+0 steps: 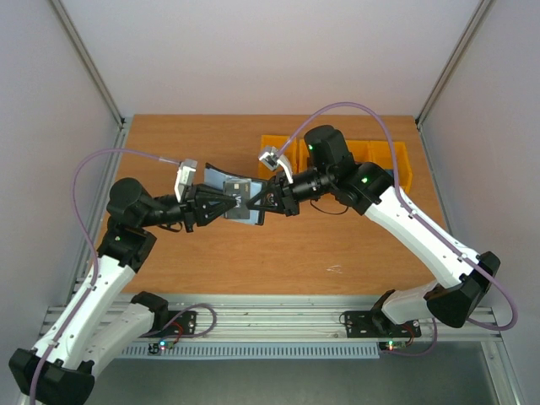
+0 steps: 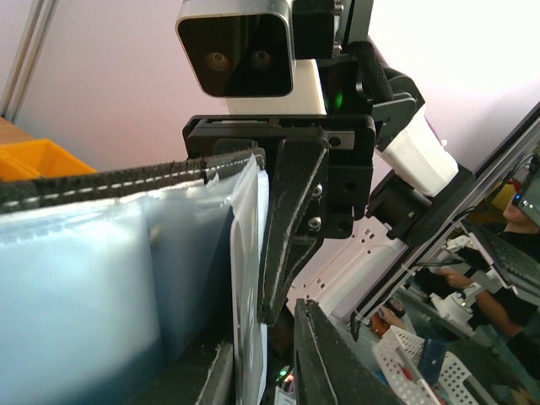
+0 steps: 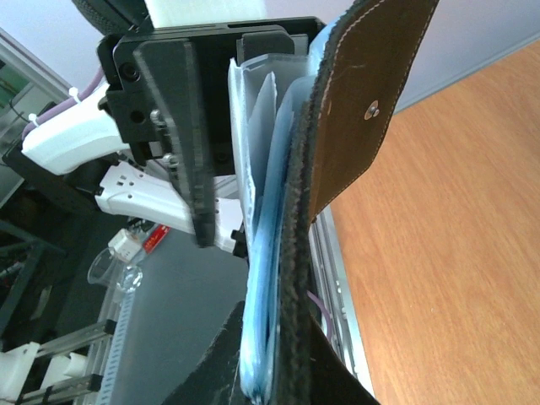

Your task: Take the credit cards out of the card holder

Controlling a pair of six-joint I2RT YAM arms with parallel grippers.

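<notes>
Both grippers hold the card holder (image 1: 239, 196) in the air above the middle of the table, open, with its grey-blue inner faces up and its black flap (image 1: 210, 174) toward the back left. My left gripper (image 1: 226, 205) comes from the left. In the left wrist view its jaws (image 2: 263, 337) close on a pale inner leaf (image 2: 250, 270). My right gripper (image 1: 263, 202) comes from the right and is shut (image 3: 283, 371) on the black edge and blue sleeves (image 3: 268, 278). The snap flap (image 3: 371, 101) hangs to the right. A dark credit card shows clearly.
Yellow plastic bins (image 1: 380, 156) stand at the back right of the wooden table (image 1: 253, 261), behind the right arm; one also shows in the left wrist view (image 2: 34, 160). The two grippers face each other, fingertip to fingertip, across the wallet.
</notes>
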